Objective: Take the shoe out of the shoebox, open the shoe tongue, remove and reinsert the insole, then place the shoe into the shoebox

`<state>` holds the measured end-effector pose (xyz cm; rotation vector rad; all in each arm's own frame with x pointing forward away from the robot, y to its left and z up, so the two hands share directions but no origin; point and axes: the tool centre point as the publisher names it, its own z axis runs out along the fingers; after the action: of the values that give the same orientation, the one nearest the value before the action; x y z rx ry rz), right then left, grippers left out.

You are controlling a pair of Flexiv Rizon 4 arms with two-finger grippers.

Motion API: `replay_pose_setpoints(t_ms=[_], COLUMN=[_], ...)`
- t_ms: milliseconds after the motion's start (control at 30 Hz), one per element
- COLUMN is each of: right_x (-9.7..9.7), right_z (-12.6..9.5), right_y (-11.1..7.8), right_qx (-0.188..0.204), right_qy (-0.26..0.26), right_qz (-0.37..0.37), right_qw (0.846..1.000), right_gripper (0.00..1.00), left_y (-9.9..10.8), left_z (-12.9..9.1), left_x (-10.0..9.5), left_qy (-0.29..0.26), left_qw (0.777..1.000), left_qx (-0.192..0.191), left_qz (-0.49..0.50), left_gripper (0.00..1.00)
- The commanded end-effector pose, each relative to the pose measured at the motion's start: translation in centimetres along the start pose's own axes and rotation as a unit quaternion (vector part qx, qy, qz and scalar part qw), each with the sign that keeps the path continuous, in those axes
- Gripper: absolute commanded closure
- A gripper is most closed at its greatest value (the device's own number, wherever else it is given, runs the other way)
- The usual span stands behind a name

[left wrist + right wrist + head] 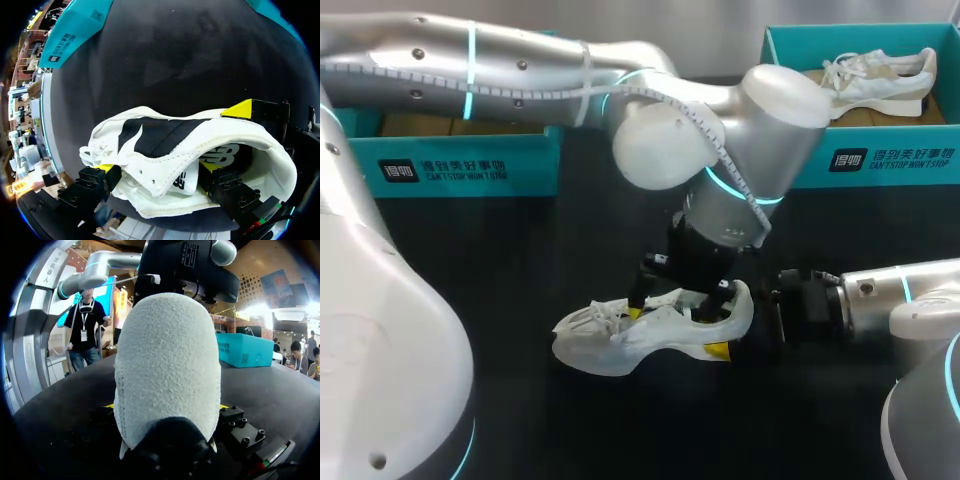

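Honestly the left arm [520, 60] and right arm [910, 290] are glossy silver-white with glowing cyan rings at the joints, a dashed cable [705, 125] runs along the left, and black screw-studded fingers [241, 432] have yellow tips.

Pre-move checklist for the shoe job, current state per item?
1. Shoe out of the box, lying on the table: ok.
2. Right tool clamping the heel from both sides: ok.
3. Black insole seated inside the shoe, visible through the opening: ok.
4. Left tool at the shoe's upper, firm grip: cannot tell.
5. Tongue fully opened: cannot tell.
6. Left shoebox free for the return: cannot tell, the arm hides part of it.
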<state>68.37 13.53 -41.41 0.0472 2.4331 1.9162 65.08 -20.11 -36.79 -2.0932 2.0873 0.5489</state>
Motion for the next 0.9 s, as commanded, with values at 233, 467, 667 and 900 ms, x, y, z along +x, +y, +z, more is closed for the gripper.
replay_pose_setpoints(t_ms=[233,467,667,900], right_x=[-0.1,-0.1,-0.1,-0.1], right_z=[0.0,0.0,0.0,0.0], right_y=[0.0,0.0,0.0,0.0], right_qx=[0.002,0.002,0.002,0.002], right_qy=[0.000,0.000,0.000,0.000], right_qz=[0.001,0.001,0.001,0.001], right_qw=[1.000,1.000,1.000,1.000], right_gripper=[1.00,1.00,1.00,1.00], left_y=[0.9,1.3,1.4,1.6], left_z=[-0.5,-0.5,-0.3,-1.2], left_x=[-1.0,-1.9,-2.6,-3.5], left_qy=[-0.082,-0.094,-0.105,-0.085], left_qw=[0.993,0.992,0.991,0.992], left_qx=[-0.001,-0.003,-0.002,-0.004], left_qz=[-0.081,-0.084,-0.088,-0.098], left_gripper=[0.00,0.00,0.22,0.38])
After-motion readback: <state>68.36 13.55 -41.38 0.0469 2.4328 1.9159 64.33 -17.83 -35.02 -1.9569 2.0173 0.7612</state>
